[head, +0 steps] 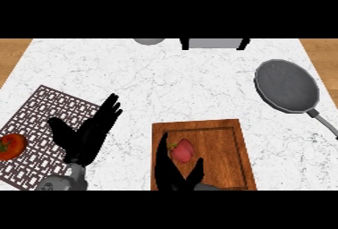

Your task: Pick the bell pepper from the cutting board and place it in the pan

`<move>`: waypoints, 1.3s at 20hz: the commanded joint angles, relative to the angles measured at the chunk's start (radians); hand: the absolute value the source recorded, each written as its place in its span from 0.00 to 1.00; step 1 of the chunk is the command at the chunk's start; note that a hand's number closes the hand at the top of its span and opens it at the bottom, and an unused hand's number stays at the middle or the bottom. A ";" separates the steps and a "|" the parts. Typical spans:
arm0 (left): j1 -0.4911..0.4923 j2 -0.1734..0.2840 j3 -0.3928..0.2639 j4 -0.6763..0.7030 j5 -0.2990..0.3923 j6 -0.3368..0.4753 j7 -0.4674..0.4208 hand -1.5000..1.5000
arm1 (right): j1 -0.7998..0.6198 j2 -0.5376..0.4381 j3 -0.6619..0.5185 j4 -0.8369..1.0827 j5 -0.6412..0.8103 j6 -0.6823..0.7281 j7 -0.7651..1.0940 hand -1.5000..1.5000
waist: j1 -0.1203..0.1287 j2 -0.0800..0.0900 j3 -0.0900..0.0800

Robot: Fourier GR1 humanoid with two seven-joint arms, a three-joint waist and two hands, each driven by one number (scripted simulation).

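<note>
Bell pepper: you see the red bell pepper lying on the wooden cutting board, left of the board's centre and about midway between its far and near ends. It is not lifted.

Right hand: your right hand comes in from the lower edge over the near end of the board. Its long fingers run up the pepper's left side and the thumb stands just below and to the right of it. The hand is spread around the pepper, not closed on it; whether the fingers touch it, you cannot tell.

Left hand: your left hand is flat and spread, fingers straight, at the right edge of the patterned mat. It holds nothing.

Pan: the grey pan sits at the far right of the counter, well apart from the board, handle pointing toward the near right. Nothing lies in it.

Done so far: judging from this, only the approach; the hand brackets the pepper.

Left to do: closing on the pepper, lifting it, carrying it right and away to the pan, releasing it inside.

Other things: a tomato rests on the mat's left edge, no part of your task.
</note>
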 commanded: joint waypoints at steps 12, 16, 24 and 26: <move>-0.016 -0.009 0.032 0.004 -0.022 -0.028 0.030 0.50 | -0.056 0.018 -0.036 0.177 0.197 -0.316 -0.177 1.00 | 0.000 0.001 0.000; 0.038 -0.009 0.044 -0.025 -0.024 0.003 -0.009 0.50 | 0.133 0.120 -0.483 0.038 -0.096 -0.228 0.117 1.00 | -0.091 0.011 0.013; 0.028 -0.012 0.045 -0.035 -0.019 0.007 0.009 0.50 | 0.226 0.141 -0.871 -0.191 -0.328 -0.519 0.451 1.00 | -0.055 -0.001 0.005; 0.054 -0.010 0.032 -0.031 -0.025 -0.012 -0.016 0.50 | 0.229 0.142 -0.872 -0.258 -0.355 -0.602 0.509 1.00 | -0.027 -0.003 0.003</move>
